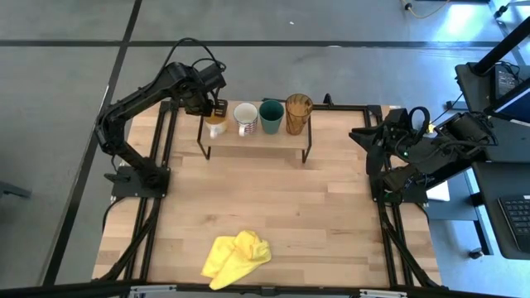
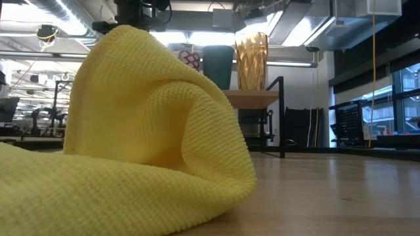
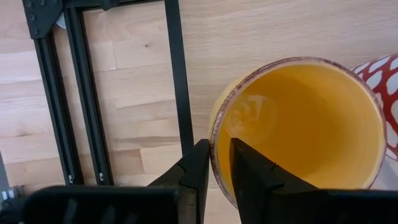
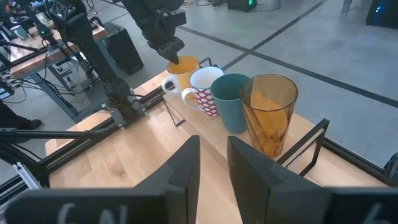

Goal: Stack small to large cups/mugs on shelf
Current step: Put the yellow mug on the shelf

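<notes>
left pincer [image 3: 216,163] grasping the orange mug [image 3: 298,124] rim at the shelf [image 1: 257,141] end; right pincer [image 4: 213,163] released.

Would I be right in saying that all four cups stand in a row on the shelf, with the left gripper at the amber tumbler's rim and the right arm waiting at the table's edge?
Not quite: the left gripper is at the orange mug, at the row's other end from the amber tumbler. The left wrist view shows its fingers astride that mug's rim. The rest holds: four cups on the shelf, right gripper waiting at the table's edge.
</notes>
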`<state>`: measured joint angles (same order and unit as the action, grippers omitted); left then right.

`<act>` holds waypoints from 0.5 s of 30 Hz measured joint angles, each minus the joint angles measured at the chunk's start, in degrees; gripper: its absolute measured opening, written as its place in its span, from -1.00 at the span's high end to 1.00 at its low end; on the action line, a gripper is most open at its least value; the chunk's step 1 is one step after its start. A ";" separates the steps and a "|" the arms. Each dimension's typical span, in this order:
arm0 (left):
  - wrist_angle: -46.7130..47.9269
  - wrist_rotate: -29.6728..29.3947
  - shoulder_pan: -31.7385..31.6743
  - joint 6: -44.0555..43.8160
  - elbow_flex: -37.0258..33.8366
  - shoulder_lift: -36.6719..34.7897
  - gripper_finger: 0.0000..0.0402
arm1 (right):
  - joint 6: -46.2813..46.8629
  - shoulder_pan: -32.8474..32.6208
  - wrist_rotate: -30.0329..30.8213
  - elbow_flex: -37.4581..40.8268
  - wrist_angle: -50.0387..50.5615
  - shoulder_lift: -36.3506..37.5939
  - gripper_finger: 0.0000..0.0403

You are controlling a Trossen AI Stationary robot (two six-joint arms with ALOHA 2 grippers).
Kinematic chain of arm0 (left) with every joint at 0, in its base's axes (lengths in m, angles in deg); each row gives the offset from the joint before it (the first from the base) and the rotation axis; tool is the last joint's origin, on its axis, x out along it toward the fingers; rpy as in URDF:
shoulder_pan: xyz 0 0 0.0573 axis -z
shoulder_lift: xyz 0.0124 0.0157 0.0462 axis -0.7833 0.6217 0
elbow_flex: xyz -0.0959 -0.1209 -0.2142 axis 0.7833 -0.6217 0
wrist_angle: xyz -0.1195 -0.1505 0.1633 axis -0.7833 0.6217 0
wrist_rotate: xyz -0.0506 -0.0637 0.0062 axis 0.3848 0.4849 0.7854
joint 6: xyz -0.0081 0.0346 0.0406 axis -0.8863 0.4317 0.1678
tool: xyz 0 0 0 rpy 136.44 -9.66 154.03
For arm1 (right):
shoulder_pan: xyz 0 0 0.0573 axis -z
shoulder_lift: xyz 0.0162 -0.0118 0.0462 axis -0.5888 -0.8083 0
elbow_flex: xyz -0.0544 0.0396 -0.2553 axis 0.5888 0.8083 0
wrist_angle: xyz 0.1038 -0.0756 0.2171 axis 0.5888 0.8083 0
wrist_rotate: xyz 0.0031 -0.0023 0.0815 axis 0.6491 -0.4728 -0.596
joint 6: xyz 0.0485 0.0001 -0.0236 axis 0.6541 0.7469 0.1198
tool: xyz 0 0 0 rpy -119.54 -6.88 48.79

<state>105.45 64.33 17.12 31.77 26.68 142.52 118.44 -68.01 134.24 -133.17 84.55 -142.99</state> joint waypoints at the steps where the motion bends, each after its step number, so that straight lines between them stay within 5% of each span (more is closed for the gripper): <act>1: 0.00 -0.03 0.00 0.00 0.00 0.00 0.71 | 0.00 0.00 0.00 0.00 0.00 0.00 0.59; 15: 0.27 0.45 0.99 0.55 0.02 -0.39 0.57 | -0.21 0.00 0.15 -0.01 0.00 -0.02 0.59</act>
<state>105.72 64.78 18.11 32.32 26.70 142.13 118.23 -68.01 134.39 -133.18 84.55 -143.01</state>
